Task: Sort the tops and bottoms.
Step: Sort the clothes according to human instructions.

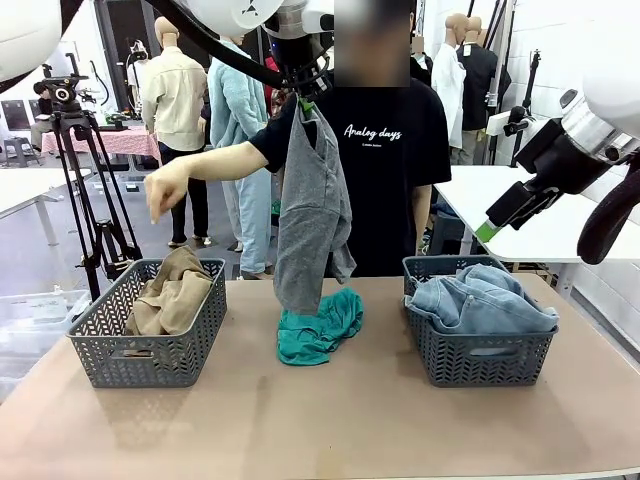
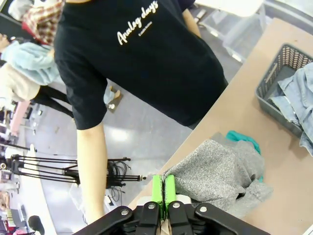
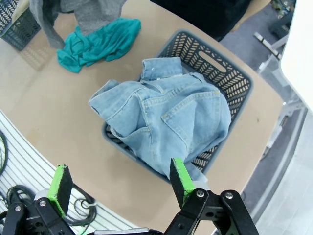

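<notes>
Now the left gripper (image 1: 305,100), clamped on the grey top (image 1: 310,210) dangling over the table's (image 1: 330,420) middle, should raise its hem clear of the teal top (image 1: 320,325). It should release only once the top is over the basket (image 1: 150,360) at the left edge. The right gripper (image 3: 117,183) hangs wide and empty above the jeans (image 3: 166,117).

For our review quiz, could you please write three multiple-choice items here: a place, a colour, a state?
1. Where do the jeans lie? A. on the bare table; B. in the right basket; C. on the floor.
2. Which colour hangs from the left gripper? A. teal; B. tan; C. grey.
3. How is the right gripper? A. open, empty; B. shut on the jeans; C. shut on the basket.
Key: B, denim fills that basket; C, the grey top dangles from its shut jaws; A, its jaws stand wide apart.
</notes>
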You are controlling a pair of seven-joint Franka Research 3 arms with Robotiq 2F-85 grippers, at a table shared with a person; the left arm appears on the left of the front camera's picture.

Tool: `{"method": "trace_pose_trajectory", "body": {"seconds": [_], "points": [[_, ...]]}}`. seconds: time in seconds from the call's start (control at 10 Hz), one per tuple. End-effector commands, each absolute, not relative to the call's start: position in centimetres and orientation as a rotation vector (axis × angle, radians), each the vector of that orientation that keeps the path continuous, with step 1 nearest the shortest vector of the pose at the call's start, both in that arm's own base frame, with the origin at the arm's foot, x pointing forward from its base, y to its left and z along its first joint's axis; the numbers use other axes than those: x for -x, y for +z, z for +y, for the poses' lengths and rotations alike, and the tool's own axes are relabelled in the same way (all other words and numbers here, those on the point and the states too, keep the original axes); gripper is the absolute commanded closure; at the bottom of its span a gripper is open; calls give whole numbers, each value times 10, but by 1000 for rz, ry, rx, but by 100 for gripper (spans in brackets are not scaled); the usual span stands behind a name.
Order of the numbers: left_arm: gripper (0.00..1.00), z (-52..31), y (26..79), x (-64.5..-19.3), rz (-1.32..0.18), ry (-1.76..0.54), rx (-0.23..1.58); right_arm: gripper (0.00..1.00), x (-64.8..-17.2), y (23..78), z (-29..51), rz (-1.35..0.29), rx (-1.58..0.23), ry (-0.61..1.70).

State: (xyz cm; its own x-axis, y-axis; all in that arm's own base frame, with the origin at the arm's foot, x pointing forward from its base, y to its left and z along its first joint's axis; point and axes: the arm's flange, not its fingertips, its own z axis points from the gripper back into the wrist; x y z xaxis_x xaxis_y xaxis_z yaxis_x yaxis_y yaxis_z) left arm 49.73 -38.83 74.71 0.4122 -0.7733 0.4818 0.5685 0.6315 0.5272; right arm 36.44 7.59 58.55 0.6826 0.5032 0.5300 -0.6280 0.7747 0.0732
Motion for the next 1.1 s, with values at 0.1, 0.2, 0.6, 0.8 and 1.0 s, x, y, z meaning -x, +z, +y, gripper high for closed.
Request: {"method": "trace_pose_trajectory", "body": {"seconds": [0.1, 0.2, 0.6, 0.8, 1.0], "points": [[100, -383, 748, -494, -774, -858, -286, 0, -365, 584, 77, -513, -237, 623], [100, -383, 748, -494, -774, -858, -286, 0, -365, 584, 77, -513, -237, 623], [100, -383, 748, -494, -774, -858, -286, 0, -365, 584, 77, -513, -237, 623], [100, -383, 748, -494, -774, -858, -286, 0, -365, 584, 77, -513, -237, 623], [100, -388, 747, -497, -765, -860, -302, 0, -365, 584, 77, -513, -237, 623]]}}
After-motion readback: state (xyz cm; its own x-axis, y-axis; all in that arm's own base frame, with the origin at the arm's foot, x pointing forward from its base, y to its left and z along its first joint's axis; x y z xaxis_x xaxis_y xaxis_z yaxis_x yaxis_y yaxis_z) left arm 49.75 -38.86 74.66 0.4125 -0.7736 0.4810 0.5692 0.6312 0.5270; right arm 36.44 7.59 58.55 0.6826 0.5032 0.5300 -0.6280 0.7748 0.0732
